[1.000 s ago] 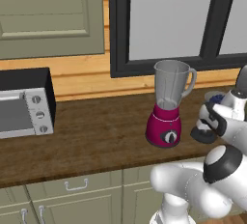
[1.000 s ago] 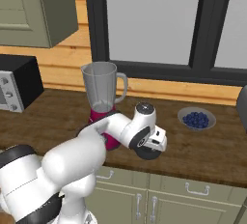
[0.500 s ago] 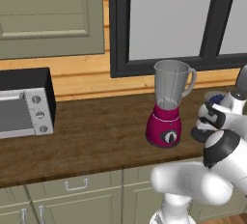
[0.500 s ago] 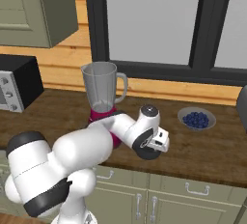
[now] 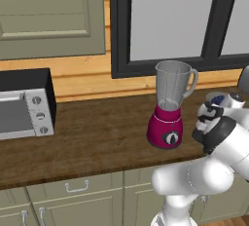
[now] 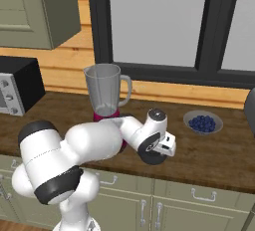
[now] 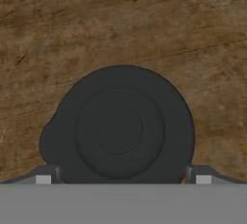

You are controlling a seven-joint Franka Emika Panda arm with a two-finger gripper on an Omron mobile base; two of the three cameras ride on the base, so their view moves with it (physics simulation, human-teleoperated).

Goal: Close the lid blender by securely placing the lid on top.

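While the arm bends low beside the blender (image 5: 170,108), its spread fingers (image 7: 43,175) straddle the lid (image 7: 120,126).

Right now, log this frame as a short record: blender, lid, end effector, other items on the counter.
blender: upright on the wooden counter, jar open on top, magenta base with black dial
lid: dark round cap lying flat on the counter, not on the jar
end effector: open, poised over the lid, a fingertip on either side of it
grasp: not yet closed
other items: toaster oven at counter's left; bowl of blue berries right of the blender
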